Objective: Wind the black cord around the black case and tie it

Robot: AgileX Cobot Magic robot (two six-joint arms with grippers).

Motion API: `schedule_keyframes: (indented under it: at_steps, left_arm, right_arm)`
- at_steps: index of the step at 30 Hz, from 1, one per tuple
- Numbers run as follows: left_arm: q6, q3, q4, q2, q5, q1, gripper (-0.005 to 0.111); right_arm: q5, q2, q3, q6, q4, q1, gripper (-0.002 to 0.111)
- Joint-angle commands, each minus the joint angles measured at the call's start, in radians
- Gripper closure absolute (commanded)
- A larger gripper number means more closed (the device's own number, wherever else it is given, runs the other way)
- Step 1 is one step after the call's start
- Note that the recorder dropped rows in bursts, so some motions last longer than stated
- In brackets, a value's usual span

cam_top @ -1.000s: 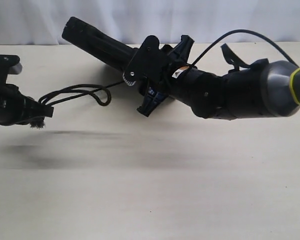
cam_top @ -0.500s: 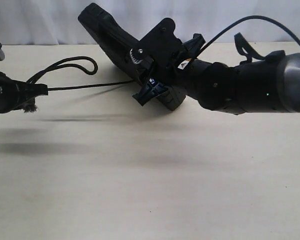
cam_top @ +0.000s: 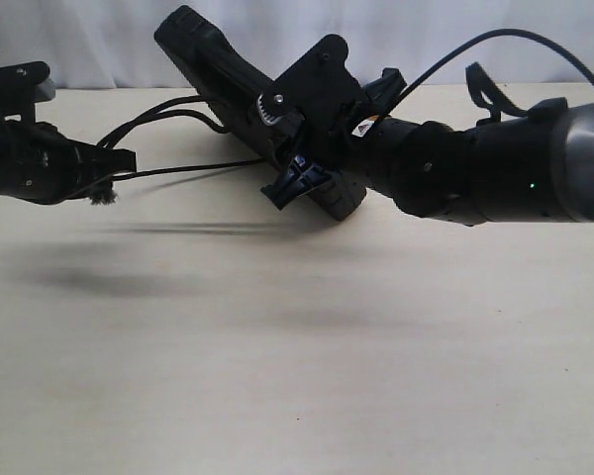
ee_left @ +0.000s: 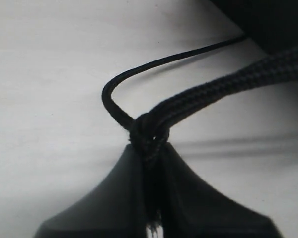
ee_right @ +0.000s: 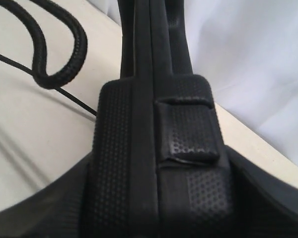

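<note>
The black case [cam_top: 210, 61] hangs tilted above the table, with my right gripper [cam_top: 299, 139] shut on its lower end. In the right wrist view the textured case [ee_right: 154, 124] fills the space between the jaws of the right gripper [ee_right: 156, 168]. My left gripper [cam_top: 121, 163] is shut on the black cord [cam_top: 168, 111] next to its frayed knot [cam_top: 104, 197]. The doubled part arcs to the case and a thin strand [cam_top: 198, 169] runs taut below it. The left wrist view shows the left gripper [ee_left: 149, 151] pinching the cord's knot [ee_left: 148, 131]. A cord loop [ee_right: 64, 64] lies beside the case.
The beige table [cam_top: 297, 376] stretches toward the front under both arms. A white curtain [cam_top: 79, 40] closes the back. The right arm's glossy cable [cam_top: 495, 38] arches above its wrist.
My left gripper has moved right toward the case, carrying the cord. The doubled loop now reaches the case. The case tilted upward earlier and has since held still.
</note>
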Motion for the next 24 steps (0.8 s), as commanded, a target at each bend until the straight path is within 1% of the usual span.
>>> schedule_keyframes:
  at_steps: [1,4,9,11,19,22,24]
  left_arm:
    - [-0.044,-0.012,-0.007,0.047,-0.073,0.000,0.107]
    - [-0.072,-0.035,-0.007,0.082,-0.064,0.000,0.107]
    - [-0.075,-0.103,-0.010,0.137,0.053,0.000,0.107]
    - [-0.075,-0.122,-0.016,0.147,0.079,0.000,0.107]
    - [-0.075,-0.151,-0.046,0.157,0.099,0.000,0.107]
    - [-0.075,-0.168,-0.059,0.157,0.133,-0.015,0.107]
    - [-0.073,-0.182,-0.059,0.157,0.129,-0.041,0.107]
  right_arm:
    - [0.039,-0.007,0.000,0.050,0.016,-0.003,0.104]
    - [0.038,-0.007,0.000,0.065,0.016,-0.003,0.104]
    - [0.042,-0.007,0.000,0.064,0.016,-0.003,0.104]
    - [0.042,-0.007,0.000,0.064,0.016,-0.003,0.104]
    - [0.039,-0.007,0.000,0.061,0.016,-0.003,0.104]
    - [0.039,-0.007,0.000,0.061,0.016,-0.003,0.104]
    - [0.039,-0.007,0.000,0.061,0.016,-0.003,0.104]
